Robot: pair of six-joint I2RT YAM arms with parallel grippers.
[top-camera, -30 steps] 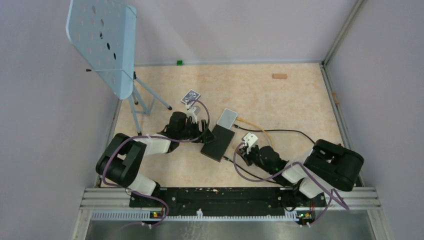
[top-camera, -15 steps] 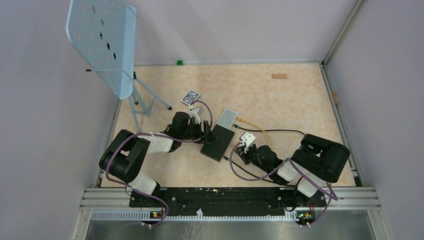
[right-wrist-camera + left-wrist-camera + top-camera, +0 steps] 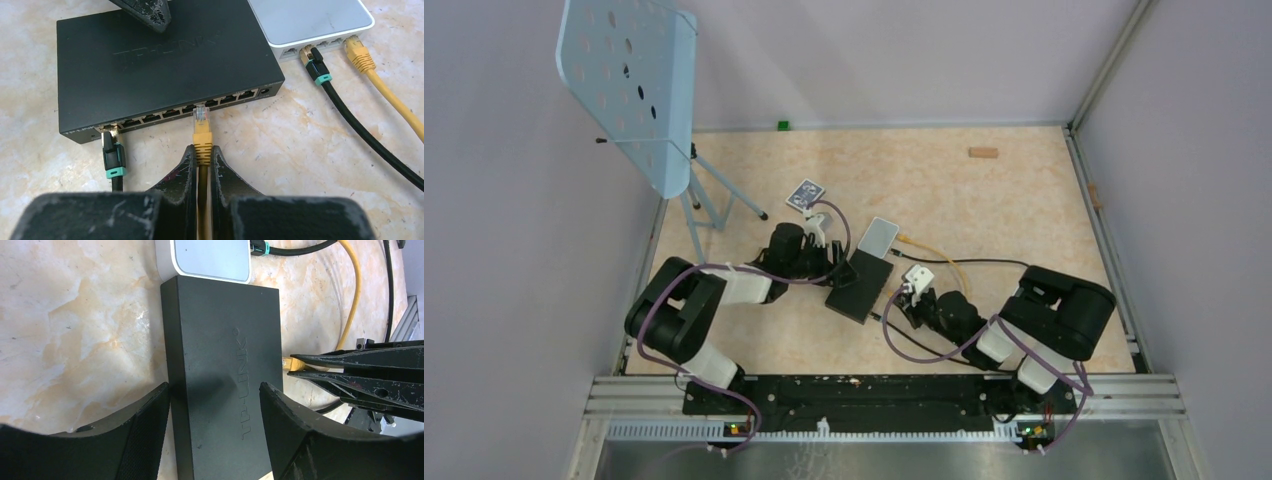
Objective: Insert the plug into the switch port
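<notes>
The flat black switch box (image 3: 860,285) lies mid-table; it also shows in the left wrist view (image 3: 225,380) and the right wrist view (image 3: 160,60). Its row of ports (image 3: 185,109) faces my right gripper. My right gripper (image 3: 202,152) is shut on the yellow plug (image 3: 202,131) by its boot. The plug's clear tip sits at the mouth of a middle port; how deep it is I cannot tell. My left gripper (image 3: 215,390) is open and straddles the box, one finger (image 3: 145,425) beside its far edge, the other (image 3: 290,420) over its top.
A black cable with a teal boot (image 3: 112,155) is plugged into the leftmost port. A pale grey box (image 3: 310,20) beside the switch holds a black and a yellow cable. A playing card (image 3: 805,195), a blue perforated stand (image 3: 629,85) and a wooden block (image 3: 983,152) stand farther off.
My right arm has pushed forward, bringing the yellow plug up to the switch's port edge. My left gripper has barely moved at the box.
</notes>
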